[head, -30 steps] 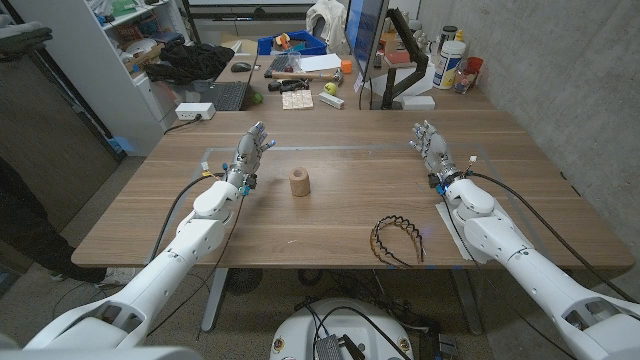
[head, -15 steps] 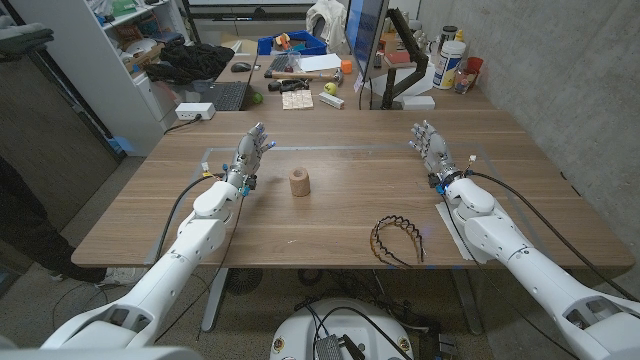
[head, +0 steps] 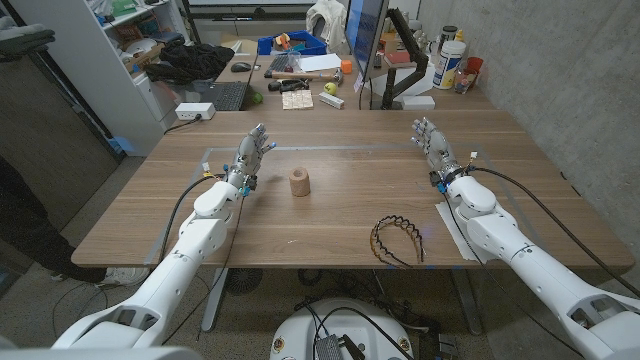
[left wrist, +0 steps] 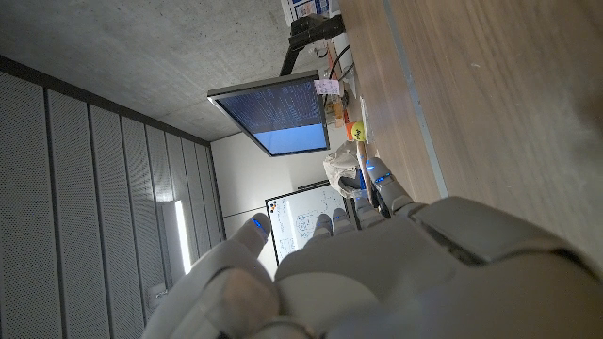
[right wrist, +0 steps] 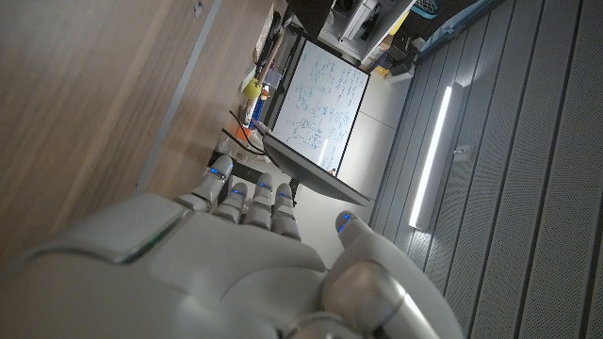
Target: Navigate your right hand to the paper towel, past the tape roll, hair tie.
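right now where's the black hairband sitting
In the head view the black hairband lies on the wooden table near its front edge, right of centre, just inside the right arm and in front and to the right of the small brown roll.

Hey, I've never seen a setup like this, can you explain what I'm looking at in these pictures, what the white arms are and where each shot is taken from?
This is a robot with two white arms standing at a wooden table. Each arm ends in a hand with fingers, much like a person's.

The wide picture comes from a camera on the robot's head, looking down. The left hand is on the left side, the right hand on the right. Both are raised with fingers apart and hold nothing.

The other two pictures come from cameras on the wrists. Each looks along the palm of its own hand, left and right, and is turned, so the room appears sideways.

On the table lie a small tan roll and a black toothed headband. Behind it stands a cluttered desk with a monitor.
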Controlling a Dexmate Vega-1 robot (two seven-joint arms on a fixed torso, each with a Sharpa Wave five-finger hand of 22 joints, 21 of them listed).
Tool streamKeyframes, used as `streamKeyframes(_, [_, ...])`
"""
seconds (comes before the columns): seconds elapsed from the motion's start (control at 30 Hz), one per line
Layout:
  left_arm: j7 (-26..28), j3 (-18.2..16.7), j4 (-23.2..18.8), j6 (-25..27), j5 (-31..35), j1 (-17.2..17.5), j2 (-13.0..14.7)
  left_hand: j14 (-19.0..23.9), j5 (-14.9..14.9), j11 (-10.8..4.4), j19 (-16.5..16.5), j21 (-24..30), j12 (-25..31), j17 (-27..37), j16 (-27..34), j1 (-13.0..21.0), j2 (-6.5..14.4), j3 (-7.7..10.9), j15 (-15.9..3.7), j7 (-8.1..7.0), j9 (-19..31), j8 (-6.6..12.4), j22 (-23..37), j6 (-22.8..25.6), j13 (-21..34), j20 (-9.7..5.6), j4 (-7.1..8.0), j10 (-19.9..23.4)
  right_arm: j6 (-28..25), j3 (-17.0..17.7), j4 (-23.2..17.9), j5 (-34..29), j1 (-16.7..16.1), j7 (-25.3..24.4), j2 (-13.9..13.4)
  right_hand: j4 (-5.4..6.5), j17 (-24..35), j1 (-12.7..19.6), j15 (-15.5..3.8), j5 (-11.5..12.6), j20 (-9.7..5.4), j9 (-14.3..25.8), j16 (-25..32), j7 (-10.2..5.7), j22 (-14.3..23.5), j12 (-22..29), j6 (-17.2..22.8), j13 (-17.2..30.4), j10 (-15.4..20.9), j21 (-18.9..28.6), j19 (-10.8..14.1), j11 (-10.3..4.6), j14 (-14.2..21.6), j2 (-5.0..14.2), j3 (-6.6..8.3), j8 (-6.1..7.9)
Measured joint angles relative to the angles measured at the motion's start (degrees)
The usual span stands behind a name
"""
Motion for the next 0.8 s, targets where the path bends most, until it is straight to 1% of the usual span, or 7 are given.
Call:
streamKeyframes(0.07, [-0.3,-0.6,0.2,0.1,0.4,0.0,-0.5,0.0,0.0,0.0,0.0,0.0,0.0,0.0,0.0,0.0,0.0,0.0,0.0,0.0,0.0,0.0,0.0,0.0,0.0,0.0,0.0,0.0,0.5,-0.1,-0.1,-1.1,0.0,-0.6,-0.2,-0.07,0.0,0.0,-0.03,0.0,0.02,0.0,0.0,-0.21,0.0,0.0,0.8,0.0,0.1,0.0,0.4,-0.14,0.4,0.0,0.07,0.0])
streamKeyframes(0.17, [-0.5,-0.6,0.2,0.3,0.8,0.0,-0.5,0.0,0.0,0.0,0.0,0.0,0.1,0.0,0.0,-0.1,0.1,0.0,0.0,0.0,0.0,0.0,0.0,0.0,0.0,0.0,0.0,0.0,0.5,-0.1,-0.2,-1.1,0.0,-0.6,-0.3,-0.24,0.0,0.1,0.08,0.0,0.06,0.0,0.5,-0.47,0.0,0.6,2.6,0.0,2.1,0.0,1.7,-0.25,2.1,0.11,0.24,0.45])
streamKeyframes(0.3, [-0.8,-1.6,0.3,0.4,1.3,0.0,-1.3,0.0,0.0,0.0,0.0,-0.3,0.2,0.0,0.0,-0.1,0.1,0.0,0.0,0.0,0.0,0.0,0.0,0.0,0.0,0.0,0.0,0.0,2.4,-0.1,-0.3,-4.4,-0.1,-3.2,-0.6,-1.14,-0.4,1.7,-0.02,0.0,0.07,0.0,0.5,-0.29,0.0,1.4,5.9,0.0,5.6,0.4,4.1,-0.21,5.2,0.82,1.15,0.99])
streamKeyframes(0.5, [-1.2,-2.2,0.4,0.7,1.8,0.0,-1.7,0.0,0.0,0.0,0.0,-0.3,0.2,0.0,0.0,-0.1,0.1,0.0,0.0,0.0,0.0,0.0,0.0,0.0,0.0,0.0,0.0,0.0,3.8,-0.1,-0.7,-7.9,-0.4,-5.9,-0.9,-2.25,-0.5,3.8,0.01,0.0,0.18,0.0,0.5,-0.82,0.0,1.8,8.9,0.0,7.9,0.4,5.8,-0.07,7.6,1.37,2.26,1.21])
streamKeyframes(0.6, [-1.4,-2.5,0.4,0.7,2.1,0.0,-1.9,0.0,0.0,0.0,0.0,-0.3,0.2,0.0,0.0,-0.4,-0.1,0.0,0.0,0.0,0.0,0.0,0.0,0.0,0.0,0.0,0.0,0.0,4.6,0.0,-1.0,-9.7,-0.6,-7.4,-1.1,-3.27,-0.6,5.4,-0.16,0.0,0.16,0.0,0.5,-0.85,0.0,2.1,10.6,-0.1,9.5,0.4,6.8,0.0,9.1,2.15,3.25,1.21])
streamKeyframes(0.7, [-1.5,-2.8,0.4,0.8,2.4,0.1,-2.1,0.0,0.0,0.01,0.0,-0.5,0.2,0.0,0.0,-0.4,-0.1,0.0,0.0,0.0,0.0,0.0,0.0,0.0,0.0,0.0,0.0,0.0,5.0,0.2,-1.4,-10.8,-0.9,-8.3,-1.4,-5.01,-0.8,7.5,-0.18,0.0,0.19,0.0,0.5,-0.82,0.0,2.1,12.6,-0.1,11.2,0.4,8.0,-0.12,10.9,2.95,4.04,1.21])
streamKeyframes(0.8, [-1.6,-2.9,0.3,0.9,2.6,0.1,-2.2,0.0,0.0,0.01,0.0,-0.5,0.2,0.0,0.0,-0.4,-0.1,0.0,0.0,0.0,0.0,0.0,0.0,0.0,0.0,0.0,0.0,0.0,5.6,0.5,-2.0,-12.3,-1.3,-9.3,-1.8,-6.16,-0.7,8.7,-0.2,0.0,0.07,0.0,0.5,-0.91,0.3,2.3,14.5,-0.1,12.5,0.4,8.5,-0.23,12.3,3.56,4.58,1.43])
